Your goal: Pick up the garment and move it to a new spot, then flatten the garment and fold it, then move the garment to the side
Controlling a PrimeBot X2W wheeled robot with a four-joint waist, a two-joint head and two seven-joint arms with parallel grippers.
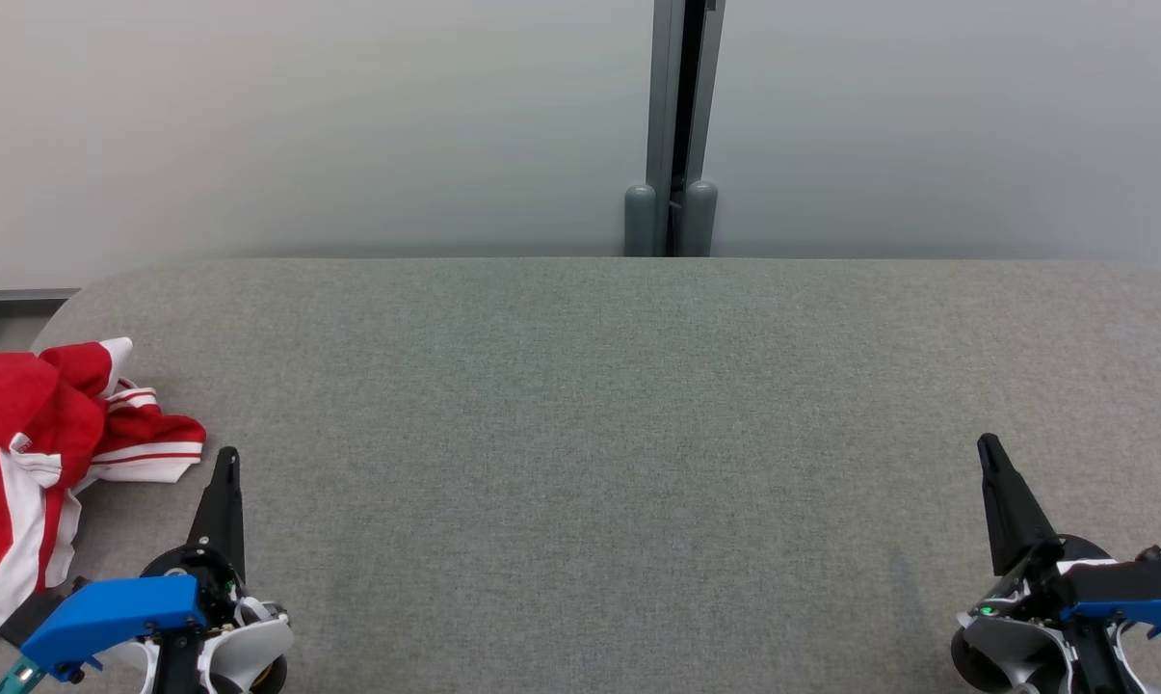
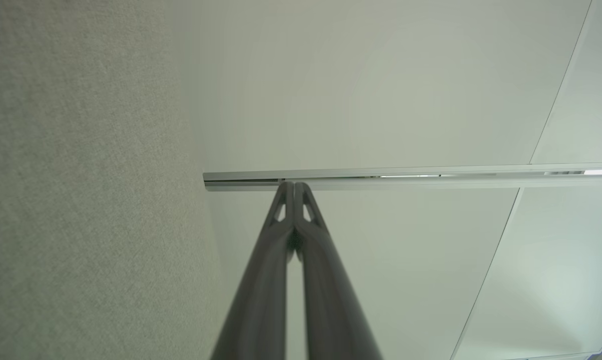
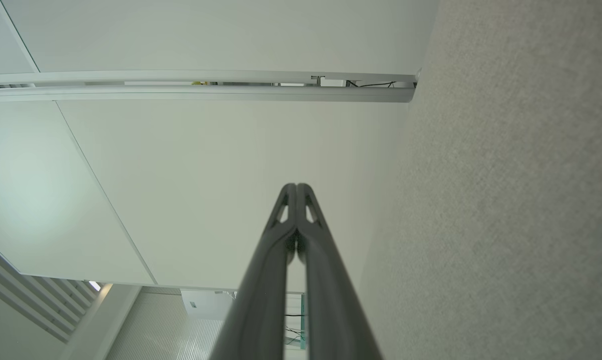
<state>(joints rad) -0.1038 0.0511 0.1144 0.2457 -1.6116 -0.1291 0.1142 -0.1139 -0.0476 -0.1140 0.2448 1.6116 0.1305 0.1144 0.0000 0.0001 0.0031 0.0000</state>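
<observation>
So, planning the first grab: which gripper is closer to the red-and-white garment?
The left gripper, its tip just beside the crumpled red-and-white garment at the grey table's left end. The right gripper sits far across, near the opposite end.

Your head camera is looking forward and down from above the near edge of the grey table (image 1: 580, 434), facing the pale wall (image 1: 301, 125) behind it, with the left gripper (image 1: 225, 461) and right gripper (image 1: 988, 448) rising at the lower corners. Each wrist camera is sitting low and close over the table, rolled sideways and aiming along its own pressed-together fingers toward that wall. All three are sharing the table's surface and the wall.
</observation>
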